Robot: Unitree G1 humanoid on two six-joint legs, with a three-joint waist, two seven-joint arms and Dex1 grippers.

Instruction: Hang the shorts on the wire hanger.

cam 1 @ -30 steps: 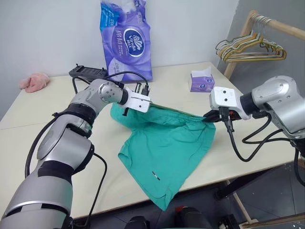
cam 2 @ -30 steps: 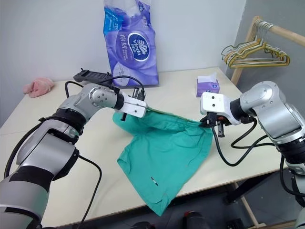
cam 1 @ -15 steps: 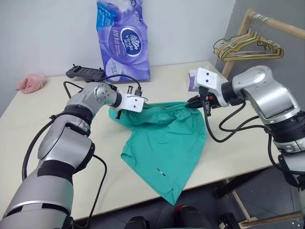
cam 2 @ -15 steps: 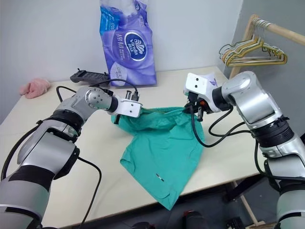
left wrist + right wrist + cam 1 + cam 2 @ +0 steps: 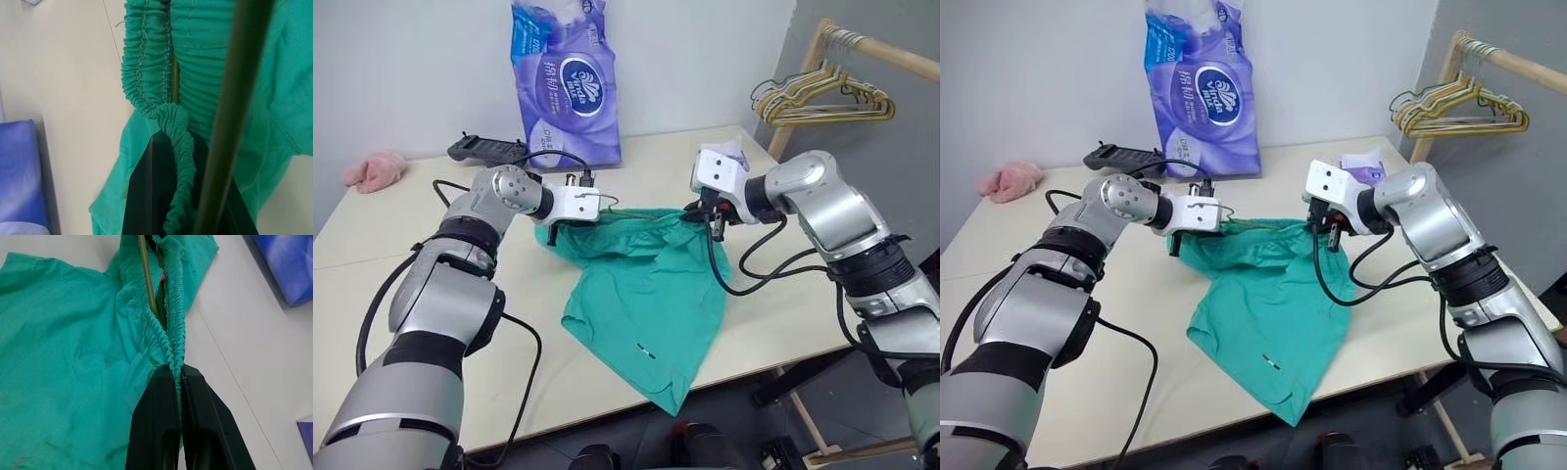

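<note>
Shorts [image 5: 646, 284]: teal cloth, held up by the waistband at both ends; the legs drape down over the front edge of the cream surface [image 5: 372, 264].
Head views, hold: the left gripper [image 5: 570, 208] pinches the waistband at the shorts' 10 o'clock corner, the right gripper [image 5: 1324, 217] at their 2 o'clock corner; the band sags between them. Judged purpose: letting the waist slacken so the wire can seat along it.
Head views, wire hanger [image 5: 607, 203]: a thin loop shows, just beside the left gripper, and a length of olive wire along the waistband toward the right one.
Head views, surroundings: a purple tissue pack [image 5: 563, 78] at 12 o'clock, a bunch of hangers [image 5: 822, 98] on a rail at 2 o'clock, well apart.
Left wrist view: its jaws are clamped on a bunched fold of elastic; an olive wire runs across in front and another length lies tucked against the gathers.
Right wrist view: its jaws are closed narrow on the waistband edge; a gold wire lies in the gathered fold, so the hanger seems partly threaded.
</note>
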